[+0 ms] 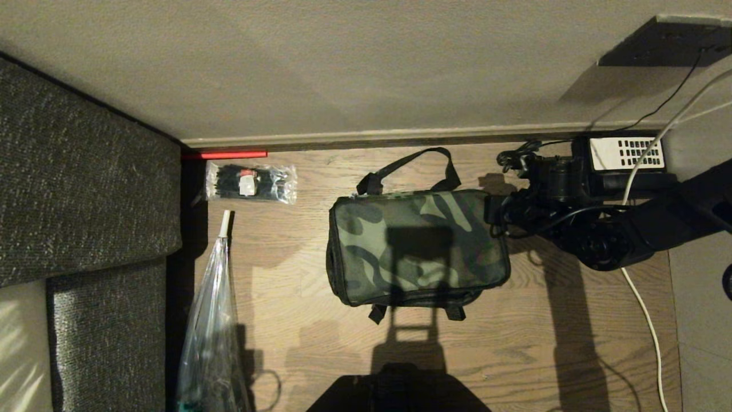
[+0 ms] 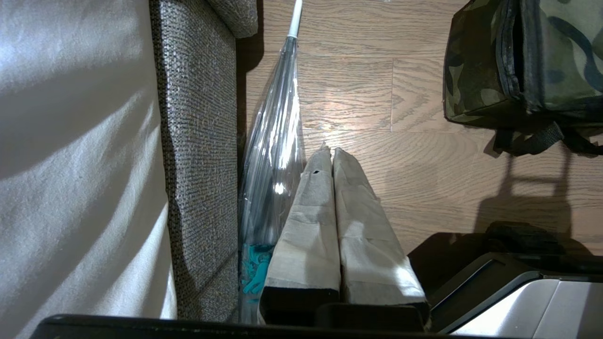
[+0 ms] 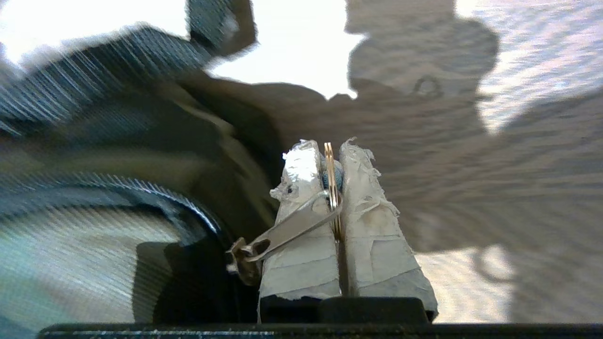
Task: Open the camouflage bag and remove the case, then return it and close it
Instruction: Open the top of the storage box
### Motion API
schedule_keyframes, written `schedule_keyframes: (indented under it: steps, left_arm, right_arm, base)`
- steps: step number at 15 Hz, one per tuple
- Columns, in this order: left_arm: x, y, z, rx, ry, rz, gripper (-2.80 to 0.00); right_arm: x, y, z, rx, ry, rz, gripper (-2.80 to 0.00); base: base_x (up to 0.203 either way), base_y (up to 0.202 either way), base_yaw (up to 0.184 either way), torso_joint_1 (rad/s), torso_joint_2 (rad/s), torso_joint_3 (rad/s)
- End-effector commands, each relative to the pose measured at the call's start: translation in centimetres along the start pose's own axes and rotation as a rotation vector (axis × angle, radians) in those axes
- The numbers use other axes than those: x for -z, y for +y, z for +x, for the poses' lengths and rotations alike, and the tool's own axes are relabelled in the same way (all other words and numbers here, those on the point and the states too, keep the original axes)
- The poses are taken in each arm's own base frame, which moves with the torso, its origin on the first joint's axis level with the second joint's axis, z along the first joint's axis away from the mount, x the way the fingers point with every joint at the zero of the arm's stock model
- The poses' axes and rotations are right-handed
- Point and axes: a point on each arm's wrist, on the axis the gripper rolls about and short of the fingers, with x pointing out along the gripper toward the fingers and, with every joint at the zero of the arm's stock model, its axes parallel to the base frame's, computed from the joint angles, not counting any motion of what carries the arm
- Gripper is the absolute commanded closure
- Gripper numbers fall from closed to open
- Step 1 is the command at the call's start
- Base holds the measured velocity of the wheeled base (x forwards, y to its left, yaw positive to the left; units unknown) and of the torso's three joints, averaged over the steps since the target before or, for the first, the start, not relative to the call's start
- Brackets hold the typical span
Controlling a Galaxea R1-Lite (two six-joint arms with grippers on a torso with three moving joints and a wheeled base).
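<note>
The camouflage bag (image 1: 417,246) lies on the wood floor with its lid down and its black handles lying at its far and near sides. My right gripper (image 1: 496,212) is at the bag's right end. In the right wrist view it (image 3: 331,150) is shut on a gold ring (image 3: 331,179) joined to the metal zipper pull (image 3: 282,230), against the bag's dark edge (image 3: 141,141). The case is hidden. My left gripper (image 2: 330,150) hangs shut and empty over the floor, left of the bag (image 2: 476,70).
A grey sofa (image 1: 80,171) fills the left side, with a clear folded umbrella (image 1: 211,320) leaning beside it. A clear packet of black ties (image 1: 251,183) lies by the wall. A black desk phone (image 1: 623,157) and a white cable (image 1: 646,320) sit at the right.
</note>
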Motion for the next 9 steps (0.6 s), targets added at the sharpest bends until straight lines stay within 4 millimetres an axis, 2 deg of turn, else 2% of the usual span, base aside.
schedule_keyframes:
  steps: [1, 9]
  left_arm:
    - [0.07, 0.0, 0.03, -0.001, 0.004, 0.0, 0.0]
    - [0.08, 0.0, 0.03, -0.001, 0.005, 0.0, 0.0]
  right_arm:
    - [-0.97, 0.8, -0.59, -0.033, -0.022, 0.03, 0.0]
    - [-1.29, 1.24, -0.24, -0.074, -0.04, 0.066, 0.0]
  base:
    - [0.0, 0.0, 0.0, 0.0, 0.0, 0.0]
    - [0.0, 0.0, 0.0, 0.0, 0.0, 0.0]
